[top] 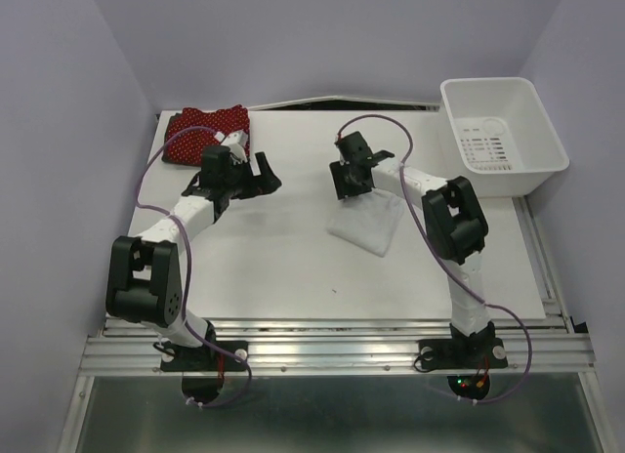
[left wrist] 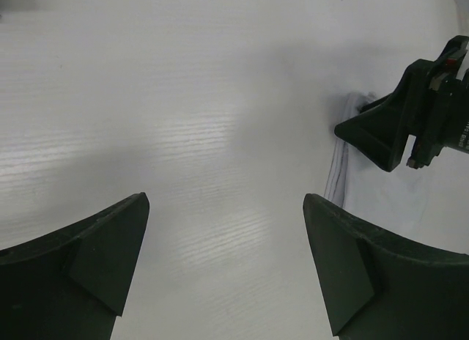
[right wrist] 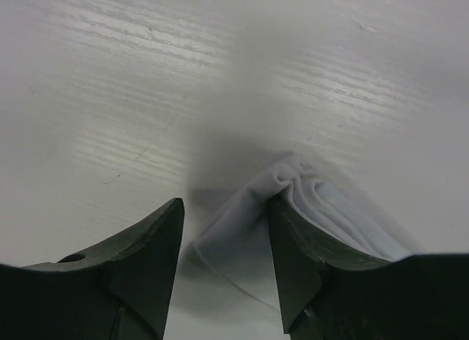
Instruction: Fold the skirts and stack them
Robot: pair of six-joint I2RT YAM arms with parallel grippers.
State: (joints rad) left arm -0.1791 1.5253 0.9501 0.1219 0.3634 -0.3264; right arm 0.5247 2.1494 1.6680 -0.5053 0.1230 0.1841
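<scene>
— Looking down, what is the right pincer point(top: 350, 180) doing?
— It is closing on a bunched edge of the white skirt point(top: 369, 226), which is lying just toward 3 o'clock from the middle of the tabletop point(top: 283, 267). It is about to grip that edge, I think, so it can fold over.
— And the left pincer point(top: 262, 177)?
— It is hanging spread wide, holding nothing, maybe waiting to help. The red skirt point(top: 200, 131) is lying at 11 o'clock, probably starting the stack.

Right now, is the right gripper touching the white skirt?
Touching. In the right wrist view the white skirt bunches against the inner face of one finger of the right gripper, no gap.
</scene>
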